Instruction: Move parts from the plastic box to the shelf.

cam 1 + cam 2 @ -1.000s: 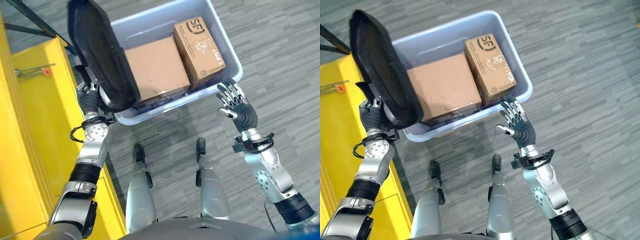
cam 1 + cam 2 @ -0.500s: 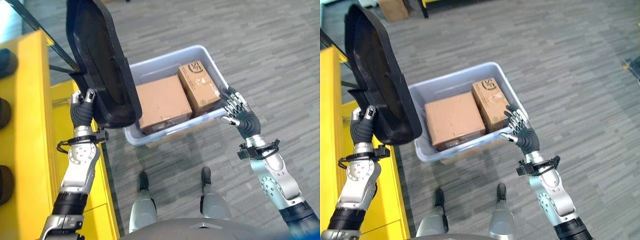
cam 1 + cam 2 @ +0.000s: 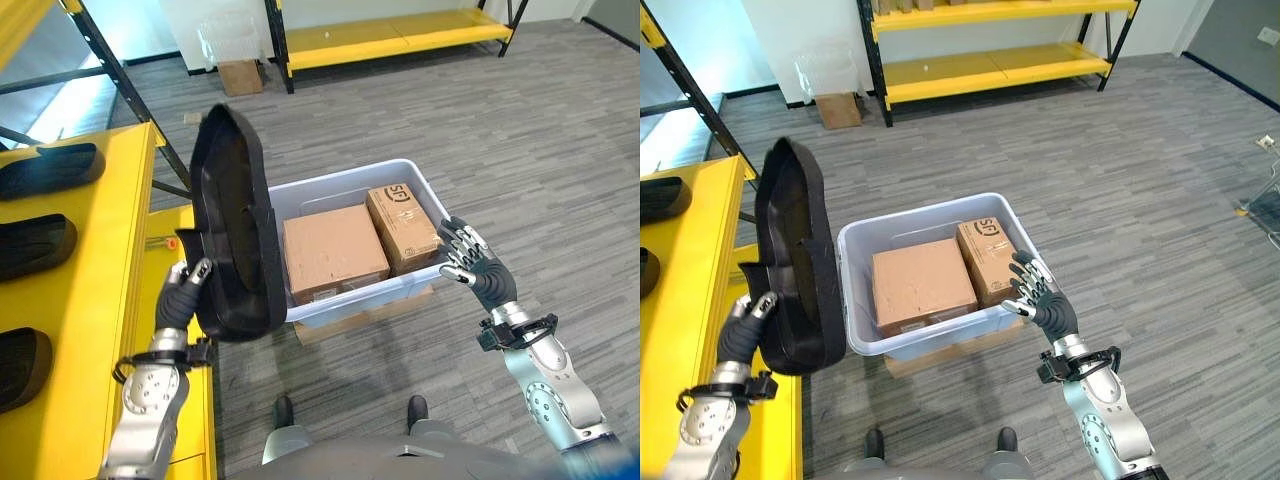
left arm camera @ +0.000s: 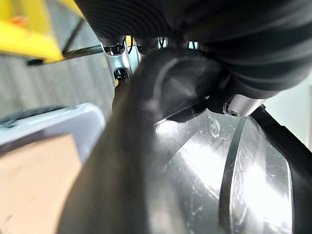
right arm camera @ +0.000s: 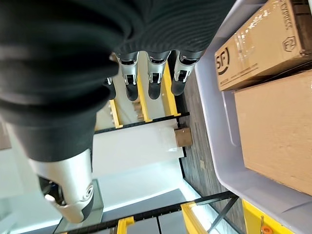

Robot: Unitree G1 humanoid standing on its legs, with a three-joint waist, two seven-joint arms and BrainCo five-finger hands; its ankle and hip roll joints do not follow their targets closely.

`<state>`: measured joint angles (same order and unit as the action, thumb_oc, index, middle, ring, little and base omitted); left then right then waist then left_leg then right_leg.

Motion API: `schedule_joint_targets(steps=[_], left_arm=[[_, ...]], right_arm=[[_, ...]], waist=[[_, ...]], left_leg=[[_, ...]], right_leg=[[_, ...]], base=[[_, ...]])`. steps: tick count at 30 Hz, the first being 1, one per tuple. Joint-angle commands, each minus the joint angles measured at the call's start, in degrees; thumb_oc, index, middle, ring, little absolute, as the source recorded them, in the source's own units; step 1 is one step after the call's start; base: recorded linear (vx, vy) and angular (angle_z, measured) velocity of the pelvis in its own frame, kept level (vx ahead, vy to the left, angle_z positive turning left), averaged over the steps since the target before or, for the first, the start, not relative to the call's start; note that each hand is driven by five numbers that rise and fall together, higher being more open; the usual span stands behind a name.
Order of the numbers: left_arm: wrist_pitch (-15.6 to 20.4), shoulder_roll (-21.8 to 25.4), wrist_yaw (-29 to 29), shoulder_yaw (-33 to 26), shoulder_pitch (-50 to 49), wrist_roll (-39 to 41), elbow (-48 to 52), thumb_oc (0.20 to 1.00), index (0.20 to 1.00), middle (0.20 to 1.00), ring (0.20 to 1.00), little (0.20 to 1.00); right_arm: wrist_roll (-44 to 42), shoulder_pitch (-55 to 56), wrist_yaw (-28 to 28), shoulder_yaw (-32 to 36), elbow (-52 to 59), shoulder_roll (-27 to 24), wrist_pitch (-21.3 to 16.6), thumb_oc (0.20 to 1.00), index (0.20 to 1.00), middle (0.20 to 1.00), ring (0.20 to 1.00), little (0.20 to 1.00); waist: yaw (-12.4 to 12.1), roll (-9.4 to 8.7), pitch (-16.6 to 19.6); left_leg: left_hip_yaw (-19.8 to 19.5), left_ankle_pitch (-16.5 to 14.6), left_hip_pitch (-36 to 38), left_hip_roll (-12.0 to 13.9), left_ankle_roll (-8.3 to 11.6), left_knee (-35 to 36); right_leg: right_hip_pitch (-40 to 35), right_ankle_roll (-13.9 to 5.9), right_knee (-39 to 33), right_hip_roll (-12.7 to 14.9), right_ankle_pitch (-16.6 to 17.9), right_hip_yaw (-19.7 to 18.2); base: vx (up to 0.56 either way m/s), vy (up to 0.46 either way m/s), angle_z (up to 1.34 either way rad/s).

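A large black moulded part [image 3: 235, 240] stands on edge, lifted beside the left end of the pale plastic box [image 3: 340, 176]. My left hand [image 3: 185, 295] is shut on its lower edge; the left wrist view has the fingers [image 4: 119, 58] curled behind the black part [image 4: 146, 146]. Two cardboard boxes, a big one [image 3: 333, 250] and a smaller one [image 3: 402, 225], lie in the plastic box. My right hand [image 3: 470, 268] is open with straight fingers [image 5: 153, 78] at the box's near right corner. The yellow shelf [image 3: 120, 280] runs along the left.
Three black parts [image 3: 50, 170] [image 3: 35, 245] [image 3: 20, 365] lie in a row on the yellow shelf. A flat cardboard piece [image 3: 350, 322] sticks out under the plastic box. Far back stand another yellow shelf [image 3: 400, 30], a carton [image 3: 238, 77] and a clear bin [image 3: 225, 40].
The camera has swung up, bringing the far room into view. My left hand has raised the black part clear of the plastic box, toward the shelf side. The right hand stays at the box's corner.
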<state>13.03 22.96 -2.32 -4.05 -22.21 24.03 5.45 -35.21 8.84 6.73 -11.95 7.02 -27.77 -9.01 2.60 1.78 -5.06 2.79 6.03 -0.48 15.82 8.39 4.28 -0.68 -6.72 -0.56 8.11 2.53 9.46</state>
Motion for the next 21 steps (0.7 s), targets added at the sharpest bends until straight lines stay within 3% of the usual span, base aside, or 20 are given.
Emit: schedule_joint_targets(steps=[1, 2, 3, 5, 6, 7, 8, 9, 11, 14, 15, 17, 19, 21], left_arm=[[2.66, 1.09, 1.48, -1.29, 2.63, 3.54, 4.17, 0.2, 0.2, 0.2, 0.2, 0.2], [2.53, 0.62, 1.37, -1.16, 2.54, 3.44, 4.36, 0.2, 0.2, 0.2, 0.2, 0.2], [2.38, 0.39, 1.49, -0.13, 2.64, 3.77, 4.12, 0.2, 0.2, 0.2, 0.2, 0.2], [2.24, 0.5, 1.27, 0.14, 3.19, 3.98, 4.07, 0.2, 0.2, 0.2, 0.2, 0.2], [2.19, 0.58, 1.33, 0.31, 3.74, 4.28, 4.04, 0.2, 0.2, 0.2, 0.2, 0.2], [2.18, 0.57, 1.33, 0.31, 3.81, 4.28, 4.03, 0.2, 0.2, 0.2, 0.2, 0.2], [2.46, 0.59, 1.59, 0.7, 4.42, 3.99, 4.1, 0.2, 0.2, 0.2, 0.2, 0.2], [2.42, 0.5, 1.42, 1.46, 5.56, 3.81, 4.0, 0.2, 0.2, 0.2, 0.2, 0.2], [2.29, 0.58, 1.54, 1.75, 6.09, 3.53, 3.98, 0.2, 0.2, 0.2, 0.2, 0.2], [1.97, 0.41, 1.73, 3.25, 7.74, 2.7, 3.97, 0.2, 0.2, 0.2, 0.2, 0.2], [1.97, 0.42, 1.71, 3.29, 7.72, 2.67, 3.97, 0.2, 0.2, 0.2, 0.2, 0.2], [2.04, 0.35, 1.81, 4.2, 8.69, 2.08, 4.0, 0.2, 0.2, 0.2, 0.2, 0.2], [2.15, 0.28, 1.97, 4.61, 8.95, 1.74, 3.91, 0.2, 0.2, 0.2, 0.2, 0.2], [2.58, 0.83, 1.12, 5.11, 9.59, 0.32, 4.09, 0.2, 0.2, 0.2, 0.2, 0.2]], right_arm=[[0.19, -3.93, 1.55, -0.03, 2.93, -1.48, -2.22, 1.0, 1.0, 1.0, 1.0, 1.0], [-0.59, -4.95, 1.88, -0.73, 3.47, -1.84, -2.38, 1.0, 1.0, 1.0, 1.0, 1.0], [-1.62, -6.11, 2.18, -0.95, 4.96, -3.11, -2.82, 1.0, 1.0, 1.0, 1.0, 1.0], [-1.44, -6.23, 1.85, -0.51, 5.54, -3.7, -2.94, 1.0, 1.0, 1.0, 1.0, 1.0], [-1.12, -6.68, 1.47, 0.18, 6.05, -4.43, -3.21, 1.0, 1.0, 1.0, 1.0, 1.0], [-1.12, -6.73, 1.46, 0.22, 6.05, -4.44, -3.2, 1.0, 1.0, 1.0, 1.0, 1.0], [-0.73, -7.01, 0.9, 0.53, 5.28, -4.81, -3.34, 1.0, 1.0, 1.0, 1.0, 1.0], [-0.75, -6.78, 0.37, 1.22, 5.04, -4.31, -3.51, 1.0, 1.0, 1.0, 1.0, 1.0], [-0.87, -6.32, 0.32, 1.53, 4.86, -3.89, -3.52, 1.0, 1.0, 1.0, 1.0, 1.0], [-1.5, -2.87, 0.07, 2.68, 4.84, -1.13, -3.19, 1.0, 1.0, 1.0, 1.0, 1.0], [-1.5, -2.81, 0.08, 2.7, 4.87, -1.12, -3.19, 1.0, 1.0, 1.0, 1.0, 1.0], [-1.75, -1.44, 0.35, 3.31, 5.34, -0.37, -3.27, 1.0, 1.0, 1.0, 1.0, 1.0], [-1.73, -0.98, 0.24, 3.77, 5.57, -0.22, -3.37, 1.0, 1.0, 1.0, 1.0, 1.0], [-1.4, -1.3, -1.01, 3.78, 4.19, 0.47, -3.53, 1.0, 1.0, 1.0, 1.0, 1.0]], waist=[[-1.98, 0.64, 0.15], [-2.54, 0.72, -0.14], [-3.4, 0.87, -0.62], [-3.38, 0.46, -1.33], [-3.08, -0.37, -2.01], [-3.07, -0.24, -1.92], [-3.17, -1.55, -2.64], [-2.77, -2.82, -2.84], [-2.39, -3.0, -2.65], [-0.33, -3.16, -1.19], [-0.28, -3.18, -1.21], [1.27, -2.53, 0.36], [1.66, -2.27, 0.97], [1.44, -2.1, 0.99]], left_leg=[[-2.23, 5.65, -2.38, 6.8, -0.24, -5.34], [-3.12, 8.93, -2.95, 7.4, 0.37, -5.13], [-4.33, 14.53, -4.65, 7.53, 1.22, -4.98], [-3.85, 16.21, -6.49, 7.11, 1.02, -5.63], [-1.05, 14.64, -8.68, 6.72, -0.49, -9.27], [-1.17, 14.64, -9.04, 6.81, -0.56, -9.45], [-1.66, 9.08, -10.58, 2.89, -2.35, -17.09], [1.19, 2.6, -11.27, -0.38, -3.92, -25.79], [2.33, 0.12, -11.04, -1.22, -4.54, -28.21], [5.15, -9.79, -6.63, -4.33, -5.23, -32.17], [5.11, -9.85, -6.54, -4.4, -5.3, -32.12], [8.38, -14.68, -2.13, -5.22, -6.86, -23.2], [8.73, -15.06, -1.03, -5.69, -6.98, -19.6], [5.55, -14.26, -0.7, -7.99, -6.85, -16.6]], right_leg=[[4.68, 1.68, 19.84, 0.85, -15.03, -1.06], [4.81, 2.45, 20.09, -0.3, -15.43, -0.5], [4.73, 3.35, 19.92, -1.49, -15.67, 1.08], [4.15, 4.08, 19.79, -1.44, -15.91, 2.27], [4.01, 5.23, 19.03, -1.37, -15.41, 3.51], [4.12, 5.24, 18.81, -1.49, -15.14, 3.58], [3.99, 5.69, 16.75, -1.03, -13.38, 4.32], [3.35, 6.56, 14.59, -0.19, -12.04, 6.12], [3.3, 6.78, 14.11, -0.16, -11.99, 7.16], [2.14, 6.59, 12.57, -0.14, -12.0, 10.29], [2.04, 6.52, 12.56, -0.08, -12.01, 10.36], [2.34, 5.47, 13.3, 1.04, -11.34, 13.02], [2.37, 5.03, 13.43, 1.58, -11.1, 13.62], [2.46, 4.0, 12.54, 3.0, -9.14, 14.16]], base=[[-0.16, -0.214, 0.1], [-0.2, -0.254, 0.06], [-0.17, -0.202, -0.02], [-0.17, -0.194, 0.14], [-0.18, -0.188, 0.44], [-0.27, -0.278, 0.8], [-0.29, -0.317, 0.81], [-0.28, -0.314, 0.67], [-0.13, -0.144, 0.55], [-0.03, -0.046, 1.12], [-0.03, 0.09, 0.99], [-0.03, 0.157, 0.64], [-0.03, 0.151, 0.51], [-0.06, 0.201, 0.73]])
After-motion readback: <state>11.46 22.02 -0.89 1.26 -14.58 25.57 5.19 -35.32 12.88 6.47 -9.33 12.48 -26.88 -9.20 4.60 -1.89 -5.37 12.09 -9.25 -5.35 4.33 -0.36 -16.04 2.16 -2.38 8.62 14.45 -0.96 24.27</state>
